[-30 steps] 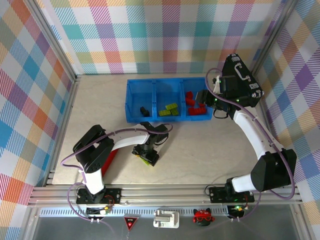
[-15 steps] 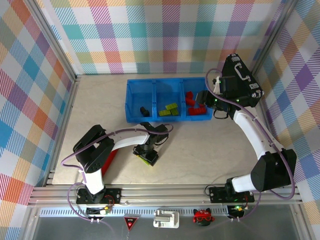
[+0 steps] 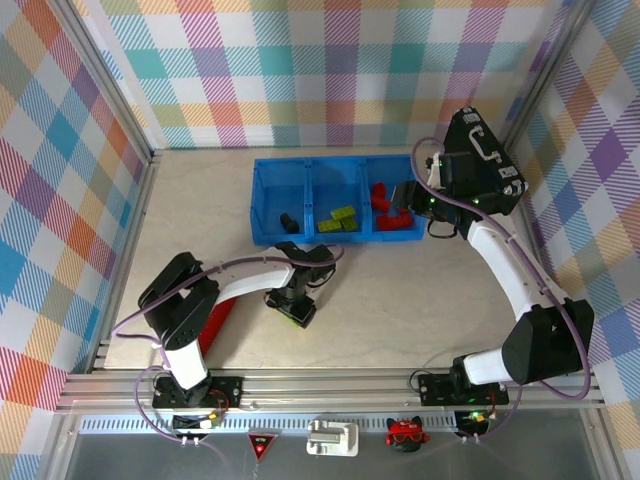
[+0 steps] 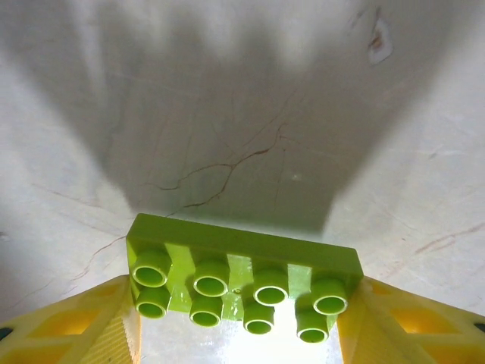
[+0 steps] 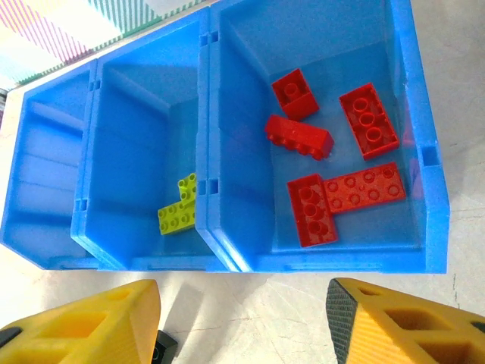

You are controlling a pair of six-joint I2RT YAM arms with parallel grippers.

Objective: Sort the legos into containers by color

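A lime green lego (image 4: 242,280), a flat eight-stud plate, lies crosswise between the left gripper's (image 3: 294,310) yellow fingers (image 4: 76,326). Each short end sits against an inner face, so the jaws are grasping it. Beyond the fingertips the pale table (image 4: 265,91) runs bare, with open room ahead and to both sides. In the top view the containers (image 3: 335,200) sit further ahead of these jaws, their low front lip toward them. A long red cylinder (image 3: 212,322) lies off to one side, apart from the gripper.

The right gripper (image 5: 242,299) hangs with its jaws released, the fingers well apart and nothing between them, high over the right-hand bin. Below these jaws is the right-hand bin, which holds red legos (image 5: 367,121). Ahead and to the left, lime legos (image 5: 179,206) lie against the middle bin's dividing wall. A black lego (image 3: 289,221) lies in the far left bin. A black hard case (image 3: 480,160) stands just beside the right wrist, at the bins' right end.
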